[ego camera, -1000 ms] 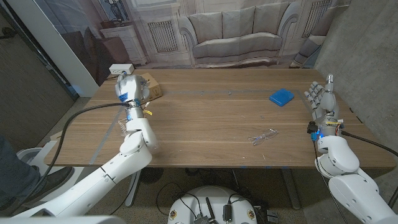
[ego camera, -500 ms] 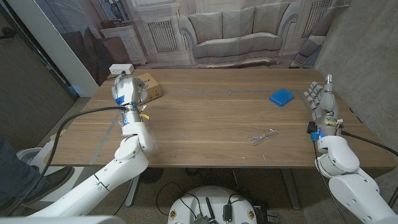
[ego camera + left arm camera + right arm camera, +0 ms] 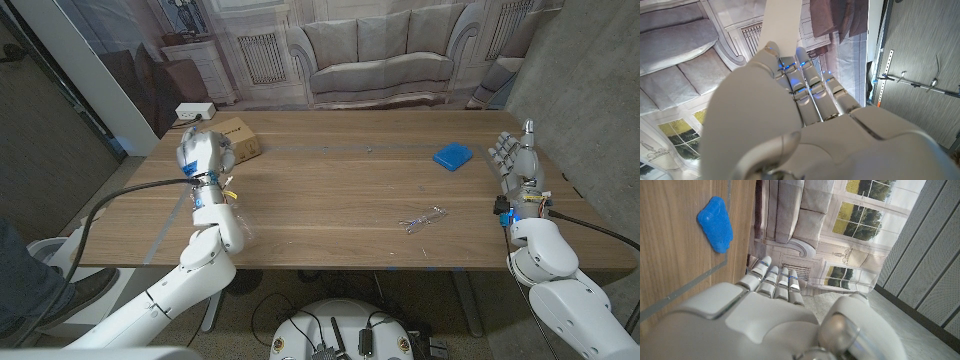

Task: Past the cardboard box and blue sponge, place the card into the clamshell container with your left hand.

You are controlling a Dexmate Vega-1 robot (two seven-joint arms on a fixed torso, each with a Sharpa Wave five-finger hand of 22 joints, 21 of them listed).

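Observation:
My left hand (image 3: 201, 152) is raised over the table's left side, just left of the cardboard box (image 3: 241, 134). In the left wrist view a white card (image 3: 782, 25) stands up from between the fingers (image 3: 805, 82) of the left hand (image 3: 790, 110), which hold it. The blue sponge (image 3: 452, 156) lies at the right, and also shows on the wood as the blue sponge (image 3: 715, 224). A small clear glinting object (image 3: 422, 217) lies right of centre; I cannot tell whether it is the clamshell. My right hand (image 3: 516, 156) stands upright at the right edge, fingers straight, holding nothing.
A white box (image 3: 194, 110) sits on the table's far left corner. Pale tape strips (image 3: 172, 222) run across the wood near my left arm. A sofa backdrop hangs behind the table. A person's leg shows at the picture's lower left.
My left hand has drifted left and slightly away from the cardboard box, which now shows more fully. The right hand has stayed still.

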